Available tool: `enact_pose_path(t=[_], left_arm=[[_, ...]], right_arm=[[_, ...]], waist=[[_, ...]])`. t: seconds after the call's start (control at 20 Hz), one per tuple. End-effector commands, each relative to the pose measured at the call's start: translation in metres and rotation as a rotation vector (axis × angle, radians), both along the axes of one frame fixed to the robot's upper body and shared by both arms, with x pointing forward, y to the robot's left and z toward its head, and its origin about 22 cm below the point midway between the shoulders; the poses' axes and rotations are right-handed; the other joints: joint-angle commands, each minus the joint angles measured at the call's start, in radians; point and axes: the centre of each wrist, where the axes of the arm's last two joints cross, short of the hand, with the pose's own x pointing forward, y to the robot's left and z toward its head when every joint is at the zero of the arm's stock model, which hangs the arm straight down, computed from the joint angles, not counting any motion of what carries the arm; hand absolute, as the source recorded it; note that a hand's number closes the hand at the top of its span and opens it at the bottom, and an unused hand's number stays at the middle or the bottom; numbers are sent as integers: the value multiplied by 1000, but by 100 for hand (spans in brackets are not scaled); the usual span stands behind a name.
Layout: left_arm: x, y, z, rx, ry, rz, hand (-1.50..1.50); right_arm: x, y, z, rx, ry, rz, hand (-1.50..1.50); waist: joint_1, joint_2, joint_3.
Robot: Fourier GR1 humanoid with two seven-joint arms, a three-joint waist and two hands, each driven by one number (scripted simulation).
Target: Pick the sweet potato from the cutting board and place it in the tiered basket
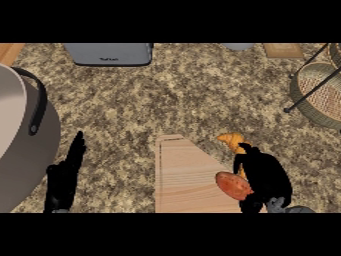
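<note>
Right hand (263, 177) fingers curled down around the right side of the sweet potato (233, 185), which sits at the right edge of the cutting board (184, 175), low in the head view; contact looks made, thumb side hidden, can't tell if the potato is off the wood yet. An orange object (230, 140) pokes out just above the hand, identity unclear. Left hand (66, 175) is at the lower left, fingers straight and pointing up, holding nothing, resting beside the big grey pot (25, 150). Tiered basket (328, 87) stands at the upper right, well apart from the board, wire frame with wicker trays. Judged step: grasp phase, pick not yet completed. Next move calls for lifting the potato off the board, then carrying it up and right, high enough to pass the basket's rim and black frame legs before lowering in. A grey appliance (108, 54) sits at the top edge, off the path.
</note>
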Motion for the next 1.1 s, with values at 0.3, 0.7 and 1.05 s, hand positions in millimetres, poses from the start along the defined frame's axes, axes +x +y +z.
enact_pose_path(t=[0.3, 0.7, 1.05], left_arm=[[-4, 7, -3, -2, 0, 39, 0], [1, 1, 3, -5, 16, 29, 0], [0, 12, 2, -12, 18, 21, 0]], right_arm=[[-2, -253, 45, -25, -179, -239, 150], [-33, -356, 115, 322, -460, -369, 150], [-62, -398, 216, 396, -760, -338, 150]], waist=[[-41, 23, 17], [-36, 12, 12], [-22, 14, 10]])
